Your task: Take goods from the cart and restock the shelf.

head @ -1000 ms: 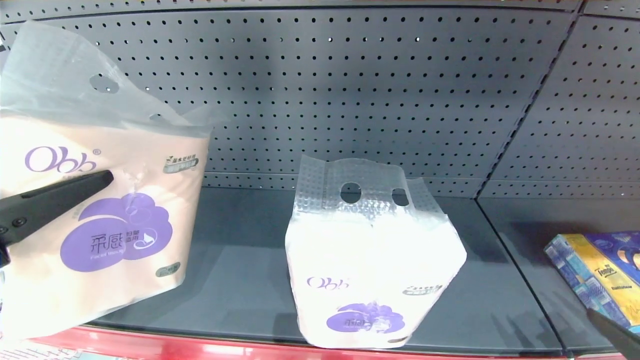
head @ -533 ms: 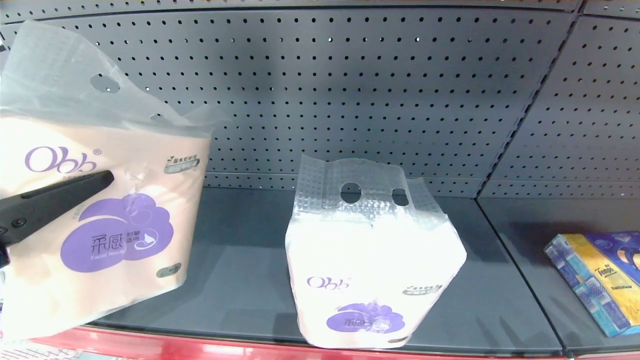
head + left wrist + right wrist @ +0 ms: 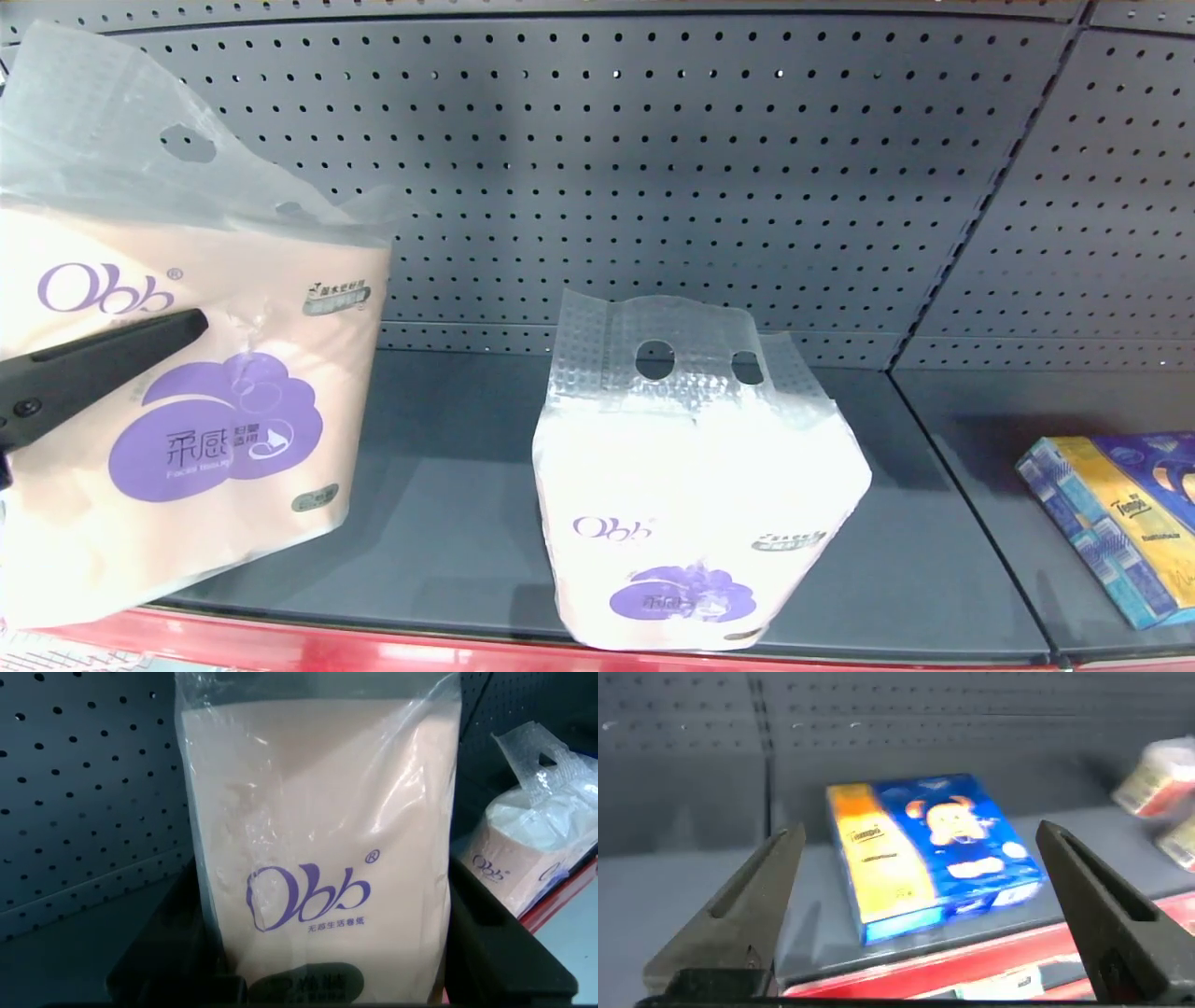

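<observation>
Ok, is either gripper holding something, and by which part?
The left gripper is clamped on the peach tissue pack, one finger on each side of its body. The right gripper is open, holding nothing.

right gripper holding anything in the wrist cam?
No, the right gripper has its fingers spread open with nothing between them; the blue and yellow box lies on the shelf beyond.

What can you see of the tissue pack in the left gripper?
The tissue pack is a peach block in clear plastic film, with purple lettering and a purple cloud-shaped label. A carry flap with punched holes rises from its top. It is tilted at the left front of the shelf, clamped in the left gripper; whether it touches the shelf is unclear.
</observation>
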### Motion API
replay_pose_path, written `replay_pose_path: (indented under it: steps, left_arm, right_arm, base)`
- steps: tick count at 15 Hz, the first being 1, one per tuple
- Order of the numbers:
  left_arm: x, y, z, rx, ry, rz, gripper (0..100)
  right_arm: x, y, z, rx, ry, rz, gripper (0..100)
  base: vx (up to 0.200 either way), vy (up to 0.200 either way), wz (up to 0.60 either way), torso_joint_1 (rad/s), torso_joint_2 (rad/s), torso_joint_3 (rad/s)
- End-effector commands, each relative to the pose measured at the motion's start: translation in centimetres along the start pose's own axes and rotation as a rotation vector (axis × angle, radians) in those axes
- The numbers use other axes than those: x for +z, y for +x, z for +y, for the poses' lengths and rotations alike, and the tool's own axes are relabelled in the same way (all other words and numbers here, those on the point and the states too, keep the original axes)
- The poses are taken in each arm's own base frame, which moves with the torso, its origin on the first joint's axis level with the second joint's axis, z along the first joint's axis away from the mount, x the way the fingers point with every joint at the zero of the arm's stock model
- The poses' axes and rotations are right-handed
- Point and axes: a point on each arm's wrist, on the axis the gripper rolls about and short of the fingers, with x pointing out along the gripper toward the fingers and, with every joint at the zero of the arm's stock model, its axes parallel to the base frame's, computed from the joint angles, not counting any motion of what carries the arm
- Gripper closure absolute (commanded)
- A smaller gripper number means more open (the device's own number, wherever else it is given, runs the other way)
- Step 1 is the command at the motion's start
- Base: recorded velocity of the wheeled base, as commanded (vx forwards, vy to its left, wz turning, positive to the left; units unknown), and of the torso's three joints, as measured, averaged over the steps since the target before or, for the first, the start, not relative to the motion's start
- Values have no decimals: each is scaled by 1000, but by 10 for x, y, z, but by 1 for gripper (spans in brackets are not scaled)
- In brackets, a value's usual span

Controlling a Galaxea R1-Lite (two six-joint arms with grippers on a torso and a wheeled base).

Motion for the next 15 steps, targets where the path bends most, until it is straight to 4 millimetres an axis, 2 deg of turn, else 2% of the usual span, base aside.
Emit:
replay_pose_path:
  steps: [1, 2, 3, 4, 6, 8, 15]
  left_arm:
    - [0, 0, 0, 2, 0, 0, 100]
    - [0, 0, 0, 2, 1, -1, 100]
    - [0, 0, 0, 2, 3, -1, 100]
    - [0, 0, 0, 3, 1, -1, 100]
    - [0, 1, 1, 0, -1, 1, 100]
    - [-1, 3, 0, -17, -6, 6, 100]
    - [-8, 18, 0, -79, -43, 44, 100]
  right_arm:
    - [0, -2, 11, 531, 29, -40, 0]
    - [-4, -8, 10, 556, 31, -57, 0]
    - [-11, -12, 8, 498, 30, -61, 0]
    - [-38, -22, 4, 276, 18, -29, 0]
    - [-63, -36, 3, 239, 22, -61, 0]
    - [-80, -42, 4, 221, 67, 16, 0]
    - [-77, -42, 3, 221, 84, -10, 0]
  base:
    - [0, 0, 0, 0, 0, 0]
    - [0, 0, 0, 0, 0, 0]
    - [0, 0, 0, 0, 0, 0]
    - [0, 0, 0, 0, 0, 0]
    - [0, 0, 0, 0, 0, 0]
    - [0, 0, 0, 0, 0, 0]
    - [0, 0, 0, 0, 0, 0]
